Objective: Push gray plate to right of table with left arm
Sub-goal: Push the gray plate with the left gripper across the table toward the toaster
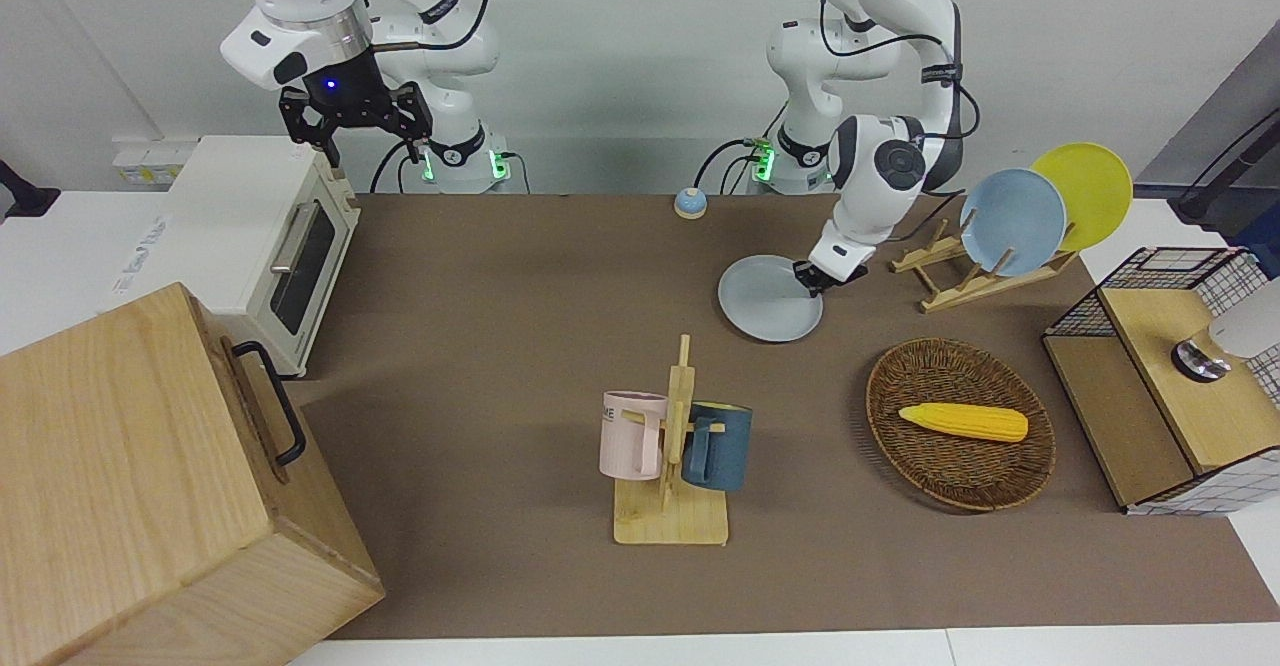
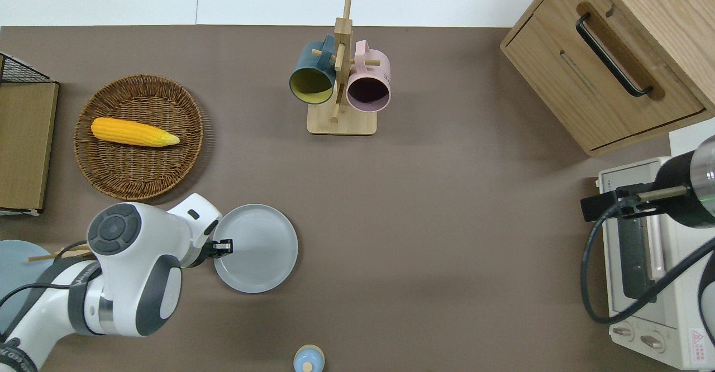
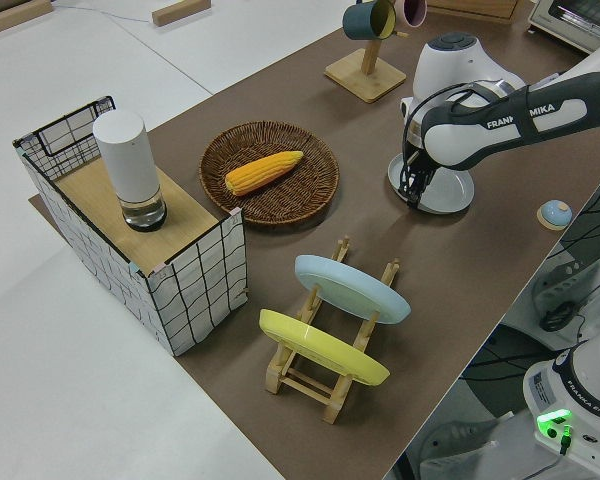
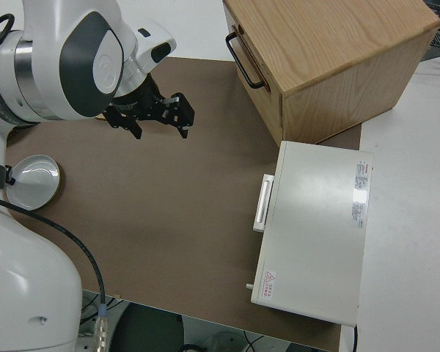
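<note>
We see the wicker basket [image 2: 139, 137] at ten o'clock of the gray plate [image 2: 260, 252] — left gripper [image 2: 223, 246] fingertips together, touching its nine o'clock rim; right arm parked, its gripper [image 1: 355, 121] open.

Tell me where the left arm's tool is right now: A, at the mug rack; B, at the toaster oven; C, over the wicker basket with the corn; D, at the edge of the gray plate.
D: the left tool sits at the rim of the gray plate, on the left arm's side.
</note>
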### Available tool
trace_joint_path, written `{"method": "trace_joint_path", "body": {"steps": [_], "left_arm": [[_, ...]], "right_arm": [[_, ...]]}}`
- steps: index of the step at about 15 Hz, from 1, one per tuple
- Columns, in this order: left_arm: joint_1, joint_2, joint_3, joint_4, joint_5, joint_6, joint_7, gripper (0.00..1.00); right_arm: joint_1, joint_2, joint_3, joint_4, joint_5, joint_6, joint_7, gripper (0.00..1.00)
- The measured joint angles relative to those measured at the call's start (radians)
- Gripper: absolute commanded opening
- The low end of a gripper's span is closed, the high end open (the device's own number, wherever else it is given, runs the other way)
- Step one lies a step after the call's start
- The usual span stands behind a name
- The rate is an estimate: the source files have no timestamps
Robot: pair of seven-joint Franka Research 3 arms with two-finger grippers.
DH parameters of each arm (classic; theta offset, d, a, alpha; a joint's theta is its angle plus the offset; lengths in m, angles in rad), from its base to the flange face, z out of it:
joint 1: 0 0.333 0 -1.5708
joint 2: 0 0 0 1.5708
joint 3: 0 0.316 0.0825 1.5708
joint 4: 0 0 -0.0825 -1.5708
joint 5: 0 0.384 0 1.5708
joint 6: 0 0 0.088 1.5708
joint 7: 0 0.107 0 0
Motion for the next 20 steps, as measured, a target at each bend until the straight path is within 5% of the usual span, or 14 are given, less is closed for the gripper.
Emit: {"method": "trace_joint_path", "body": {"steps": [13,20], "left_arm": [[-0.301,0.024,-0.008,0.003,-0.212,0.11,-0.194,0.0],[-0.317,0.094,-0.116,0.046,-0.215,0.218,-0.334,0.0]], "right_arm": [[0.0,0.0,0.0,0.0,0.0,0.0,0.0,0.996],[0.0,0.0,0.0,0.0,0.0,0.0,0.0,0.996]]}}
